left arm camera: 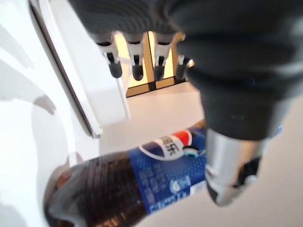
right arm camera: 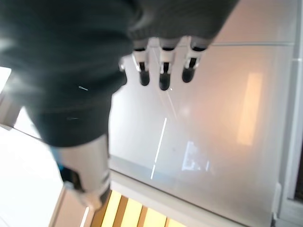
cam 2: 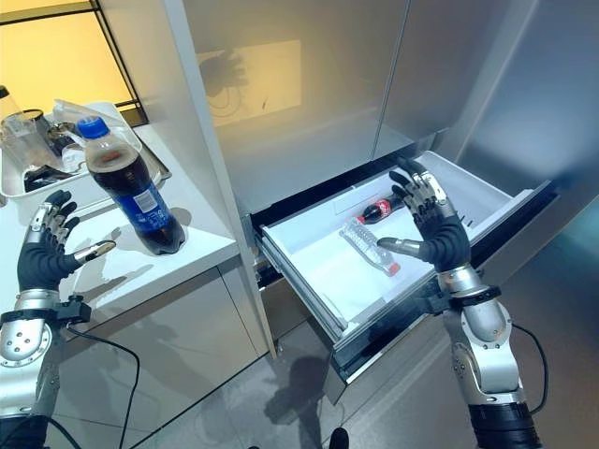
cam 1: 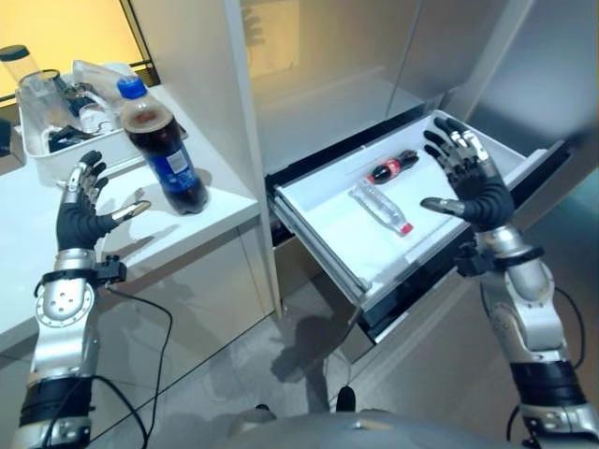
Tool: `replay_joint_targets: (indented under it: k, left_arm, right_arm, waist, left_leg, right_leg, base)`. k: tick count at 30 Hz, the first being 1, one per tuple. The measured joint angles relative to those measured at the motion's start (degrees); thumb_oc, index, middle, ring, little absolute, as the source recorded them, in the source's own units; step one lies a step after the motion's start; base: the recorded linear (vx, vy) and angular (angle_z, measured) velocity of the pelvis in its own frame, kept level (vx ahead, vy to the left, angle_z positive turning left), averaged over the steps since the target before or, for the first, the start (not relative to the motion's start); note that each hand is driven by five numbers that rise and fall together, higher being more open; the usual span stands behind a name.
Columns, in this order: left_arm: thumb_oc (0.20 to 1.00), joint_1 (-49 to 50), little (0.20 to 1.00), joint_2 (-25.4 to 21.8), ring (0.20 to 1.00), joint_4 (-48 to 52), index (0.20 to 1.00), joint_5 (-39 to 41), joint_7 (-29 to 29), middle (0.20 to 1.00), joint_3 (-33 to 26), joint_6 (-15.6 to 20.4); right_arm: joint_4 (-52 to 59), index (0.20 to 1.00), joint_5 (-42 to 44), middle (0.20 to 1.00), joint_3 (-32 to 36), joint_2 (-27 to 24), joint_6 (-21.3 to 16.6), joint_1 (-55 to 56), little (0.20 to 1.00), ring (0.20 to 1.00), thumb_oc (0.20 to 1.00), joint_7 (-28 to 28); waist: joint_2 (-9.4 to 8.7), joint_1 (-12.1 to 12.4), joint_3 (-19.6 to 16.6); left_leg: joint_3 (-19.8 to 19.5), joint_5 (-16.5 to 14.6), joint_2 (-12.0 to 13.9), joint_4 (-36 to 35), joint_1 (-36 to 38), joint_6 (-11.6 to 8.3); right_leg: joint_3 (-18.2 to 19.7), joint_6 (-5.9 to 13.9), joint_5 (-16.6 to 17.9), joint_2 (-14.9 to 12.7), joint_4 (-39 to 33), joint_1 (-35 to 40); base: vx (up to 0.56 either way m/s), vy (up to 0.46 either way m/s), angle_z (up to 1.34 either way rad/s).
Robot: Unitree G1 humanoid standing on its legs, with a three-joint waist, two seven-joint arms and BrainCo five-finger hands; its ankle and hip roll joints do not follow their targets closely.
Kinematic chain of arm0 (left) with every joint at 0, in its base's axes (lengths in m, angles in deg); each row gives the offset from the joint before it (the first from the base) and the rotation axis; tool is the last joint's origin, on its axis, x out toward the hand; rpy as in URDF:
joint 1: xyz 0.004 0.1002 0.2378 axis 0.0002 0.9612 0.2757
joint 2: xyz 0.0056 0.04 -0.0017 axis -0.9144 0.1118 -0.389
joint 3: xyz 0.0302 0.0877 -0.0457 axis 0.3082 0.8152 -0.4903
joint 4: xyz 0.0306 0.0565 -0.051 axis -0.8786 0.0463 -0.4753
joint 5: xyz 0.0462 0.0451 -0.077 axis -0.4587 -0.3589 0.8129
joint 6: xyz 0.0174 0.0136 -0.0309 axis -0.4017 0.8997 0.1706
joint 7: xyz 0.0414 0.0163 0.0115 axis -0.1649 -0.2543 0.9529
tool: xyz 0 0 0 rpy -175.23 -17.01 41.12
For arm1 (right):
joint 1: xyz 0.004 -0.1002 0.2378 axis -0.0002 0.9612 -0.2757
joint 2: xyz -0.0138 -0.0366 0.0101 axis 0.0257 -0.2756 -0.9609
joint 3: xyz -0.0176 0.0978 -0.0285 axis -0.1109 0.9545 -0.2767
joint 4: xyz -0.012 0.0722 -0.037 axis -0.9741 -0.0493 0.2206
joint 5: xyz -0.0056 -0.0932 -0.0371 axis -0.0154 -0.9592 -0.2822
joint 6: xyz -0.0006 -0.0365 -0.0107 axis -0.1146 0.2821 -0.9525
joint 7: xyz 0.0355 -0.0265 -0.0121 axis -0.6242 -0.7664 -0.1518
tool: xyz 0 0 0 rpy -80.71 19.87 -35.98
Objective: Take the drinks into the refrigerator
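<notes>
Large clear plastic cola bottle with dark drink, blue cap and blue label (cam 1: 162,148) stands upright on the white countertop (cam 1: 225,201), near its front right corner, just in front of a white plastic tray (cam 1: 37,150) that holds clear glassware and other small items

Left hand (cam 1: 82,208) is raised over the countertop just beside the big bottle on its left; fingers straight and spread, thumb pointing toward the bottle, not touching it. Nothing held. In the left wrist view the bottle (left arm camera: 123,189) lies past the thumb, fingers extended above it with a gap between

White refrigerator drawer (cam 2: 309,281) is pulled out below the tall grey refrigerator doors (cam 2: 309,103). Two drinks lie on their sides on the drawer floor:
- small cola bottle, dark contents, red label (cam 1: 391,168), toward the back of the drawer
- small clear plastic water bottle with a red cap (cam 1: 380,207), just in front of the cola bottle, cap end toward the drawer front
The two are close; cannot tell if they touch

Right hand (cam 2: 432,231) is held over the right part of the open drawer, beside the two small bottles, palm facing them. Fingers straight and fanned, thumb out toward the water bottle, empty, touching neither bottle. Right wrist view agrees: fingers (right arm camera: 163,71) extended against the pale refrigerator panel, nothing between them and the thumb
</notes>
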Motion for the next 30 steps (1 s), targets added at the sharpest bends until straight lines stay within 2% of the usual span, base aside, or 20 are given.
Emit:
replay_joint_targets:
  k: [8, 18, 30]
  left_arm:
    - [1.0, -1.26, 1.0, 0.38, 1.0, -4.39, 1.0, -0.55, 0.5, 1.0, 3.56, -1.0]
    - [1.0, -1.2, 1.0, 0.84, 1.0, -5.03, 1.0, -0.41, 1.6, 1.0, 5.53, -1.38]
    - [1.0, -1.26, 1.0, 3.31, 1.0, -6.15, 1.0, 0.74, 1.55, 1.0, 5.64, -1.48]
  right_arm:
    - [1.59, 1.0, 1.21, 1.0, -0.97, -0.01, 0.57, 0.0, 1.0, 1.0, 1.0, -0.79]
    - [3.36, 1.0, 1.21, 1.0, -1.52, -1.19, 0.6, 0.01, 1.0, 1.0, 1.0, -1.23]
    - [3.99, 1.0, 1.21, 1.0, -1.43, -2.03, 0.63, 0.64, 1.0, 1.0, 1.0, -2.43]
  waist:
    - [0.04, -0.31, -0.32]
    - [0.03, -1.33, -0.31]
    - [-0.05, -1.43, -0.1]
  left_leg:
    - [1.19, -0.12, 0.17, -0.03, 0.14, -0.15]
    - [2.78, -0.1, 0.08, 0.01, -0.97, -0.15]
    - [3.82, -0.23, 0.17, -0.07, -0.96, -0.25]
  right_leg:
    - [1.27, -0.01, 0.32, 0.4, -0.64, -0.17]
    - [2.79, -0.01, 0.77, 0.6, -0.34, -2.22]
    - [4.01, -0.04, 1.21, 0.88, -1.04, -2.46]
  base:
    - [0.0, 0.004, -0.08]
    - [0.0, 0.006, -0.07]
    - [0.01, -0.002, -0.05]
